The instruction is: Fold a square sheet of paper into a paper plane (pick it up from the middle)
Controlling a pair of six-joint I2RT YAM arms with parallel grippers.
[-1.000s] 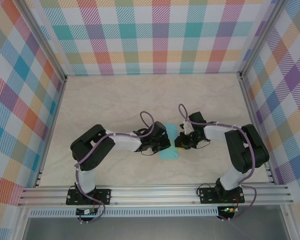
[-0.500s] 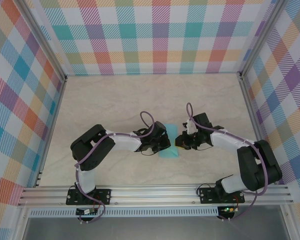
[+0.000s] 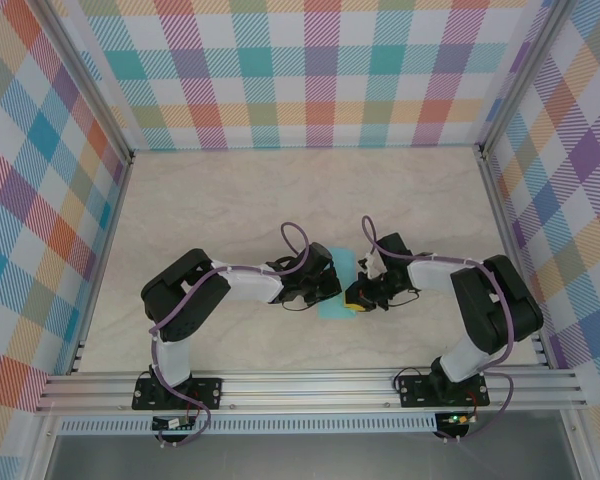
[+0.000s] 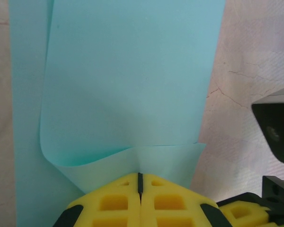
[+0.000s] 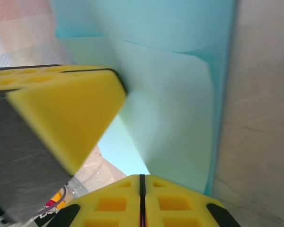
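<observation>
The square sheet of paper [image 3: 337, 268] is light turquoise and lies on the table between my two grippers, partly folded over itself. In the left wrist view the paper [image 4: 132, 71] has a flap curling up from its near edge. My left gripper [image 4: 140, 174] is shut on that flap. In the right wrist view a raised flap of the paper [image 5: 180, 118] runs down into my right gripper [image 5: 142, 176], which is shut on it. From above, the left gripper [image 3: 332, 290] and right gripper [image 3: 353, 298] nearly touch over the sheet's near part. No paper plane shape is visible.
The table [image 3: 230, 200] is pale marble, boxed in by checked walls [image 3: 310, 70] and an aluminium rail [image 3: 310, 385] in front. The left gripper's yellow finger [image 5: 61, 109] sits close at the left of the right wrist view.
My right gripper has swung in toward the sheet's near right edge, already shut. The left arm has stayed put, still shut.
</observation>
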